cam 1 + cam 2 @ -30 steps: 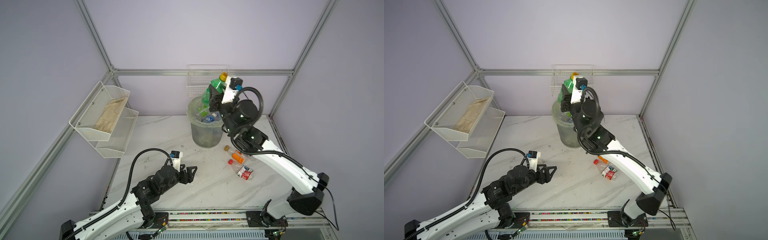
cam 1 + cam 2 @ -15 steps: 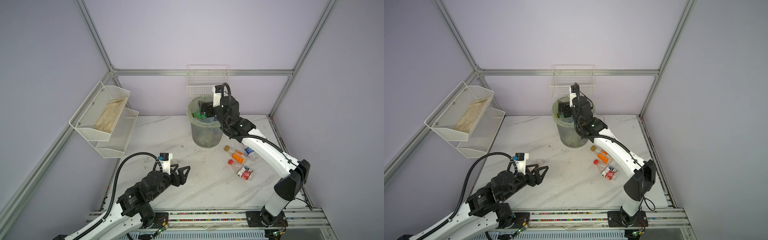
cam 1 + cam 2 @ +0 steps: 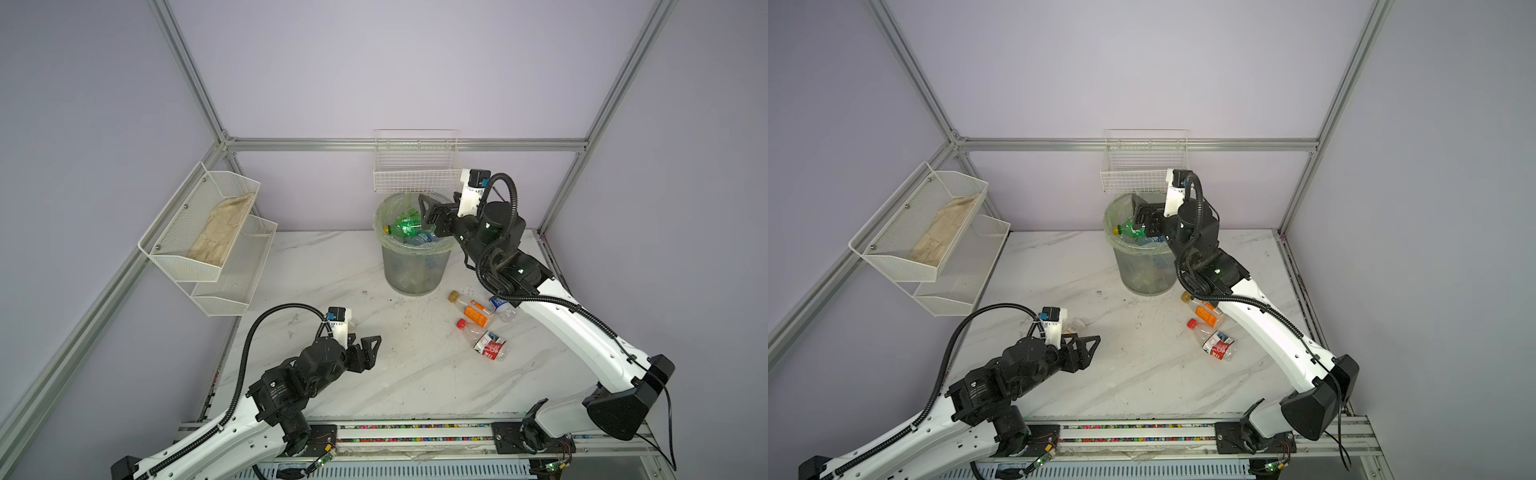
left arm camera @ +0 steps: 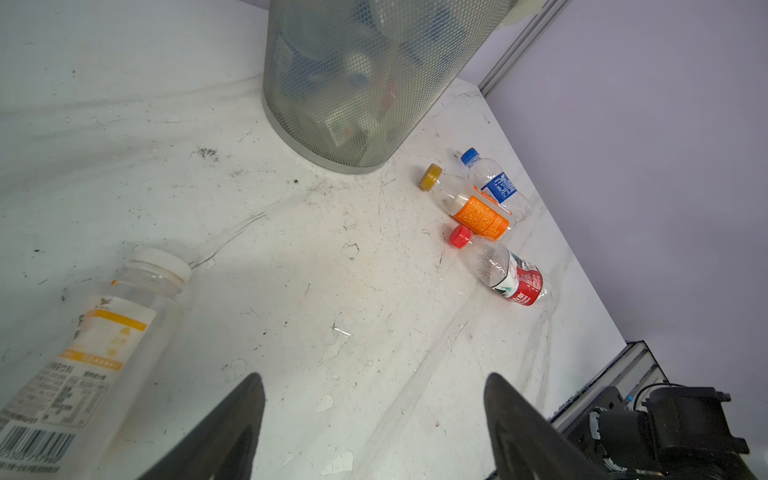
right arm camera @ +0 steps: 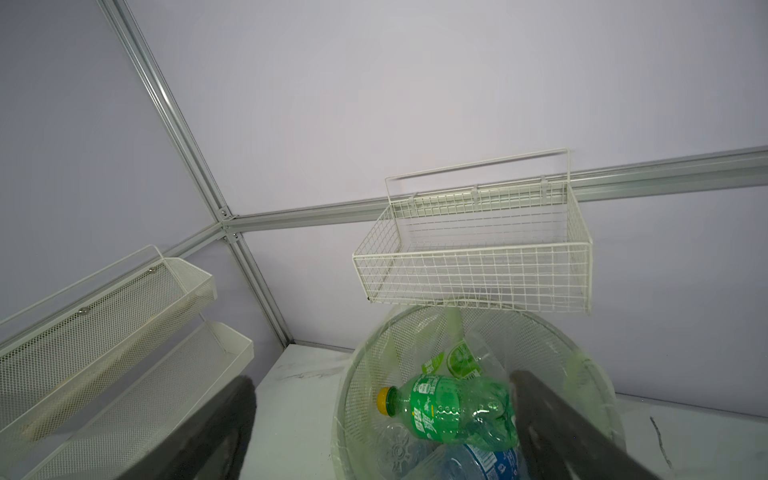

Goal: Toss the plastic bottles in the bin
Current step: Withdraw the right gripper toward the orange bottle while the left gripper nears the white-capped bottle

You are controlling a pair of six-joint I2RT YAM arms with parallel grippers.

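Plastic bottles crowd the bin, the green soda bottle topmost beneath the right tool, jaws apart and empty. Four others lie on the desk; the left tool, also apart, hovers near one. Remaining room seems scant, though mesh blurs the pile, so later drops may bounce out.

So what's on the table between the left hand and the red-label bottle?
Nothing: just bare, scuffed table between the left hand and the red-label bottle, seen in both top views.

no text reads clearly; the white-capped bottle bears a barcode with digits seemingly too blurred.
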